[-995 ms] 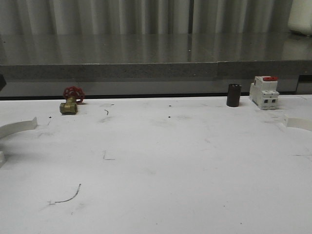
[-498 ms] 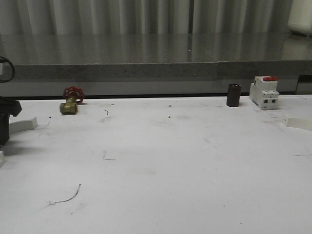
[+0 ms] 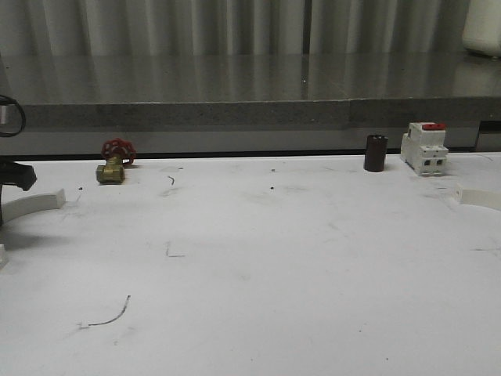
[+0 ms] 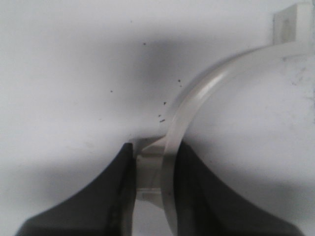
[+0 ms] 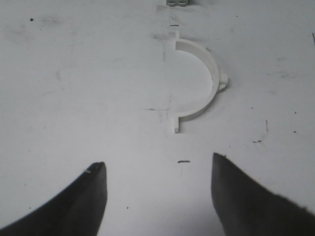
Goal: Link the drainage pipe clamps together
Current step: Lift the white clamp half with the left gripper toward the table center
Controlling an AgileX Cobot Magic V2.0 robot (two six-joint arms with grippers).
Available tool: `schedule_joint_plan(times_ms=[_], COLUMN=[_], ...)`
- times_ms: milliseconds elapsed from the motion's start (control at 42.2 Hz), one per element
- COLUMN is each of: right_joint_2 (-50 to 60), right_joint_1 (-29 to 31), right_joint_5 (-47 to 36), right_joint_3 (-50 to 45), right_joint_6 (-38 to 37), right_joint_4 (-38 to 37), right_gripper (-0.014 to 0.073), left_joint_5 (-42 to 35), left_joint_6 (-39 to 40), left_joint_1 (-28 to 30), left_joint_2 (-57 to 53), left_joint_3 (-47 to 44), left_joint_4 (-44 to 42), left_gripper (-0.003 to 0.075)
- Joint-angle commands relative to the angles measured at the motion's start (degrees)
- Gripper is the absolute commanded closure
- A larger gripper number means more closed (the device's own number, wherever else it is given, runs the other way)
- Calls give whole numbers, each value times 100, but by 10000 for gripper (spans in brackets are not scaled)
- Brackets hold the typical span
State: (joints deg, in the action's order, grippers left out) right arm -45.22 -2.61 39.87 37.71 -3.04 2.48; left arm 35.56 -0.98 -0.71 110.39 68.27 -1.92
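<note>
Drainage pipe clamps (image 5: 202, 83) lie on scuffed white table (image 3: 274, 258); left gripper (image 4: 152, 182) pinches one, right gripper (image 5: 157, 196) spread.

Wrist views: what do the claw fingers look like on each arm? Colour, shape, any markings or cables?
Both claws have matte black fingers. On the left claw the fingers are broad at the base and curve up to blunt tips. The right claw has fingers that taper to pointed tips, with a small pale scuff near one tip. No printed markings visible. In the front view, a thin black cable loops at the left edge.
</note>
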Motion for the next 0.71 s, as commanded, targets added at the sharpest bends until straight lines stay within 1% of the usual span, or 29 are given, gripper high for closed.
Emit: schedule_joint_plan(times_ms=[0, 142, 237, 450, 687], right_joint_2=[6, 6, 6, 6, 6], right_joint_1=[31, 31, 31, 31, 31], right_joint_5=[-328, -328, -328, -328, -328], right_joint_3=[185, 185, 185, 185, 185], right_joint_6=[36, 36, 36, 36, 36], right_joint_4=[-32, -32, -32, -32, -32], right_gripper=[106, 106, 106, 106, 106], left_joint_5=[-209, 27, 333, 804, 1215], left_joint_6=[17, 17, 17, 17, 98], left_joint_1=[-38, -106, -322, -1121, -2071], left_joint_2=[-273, -322, -441, -759, -760], left_joint_3=[161, 304, 530, 1193, 1943], left_joint_4=[-32, 42, 57, 57, 43], left_gripper=[664, 704, 715, 715, 714])
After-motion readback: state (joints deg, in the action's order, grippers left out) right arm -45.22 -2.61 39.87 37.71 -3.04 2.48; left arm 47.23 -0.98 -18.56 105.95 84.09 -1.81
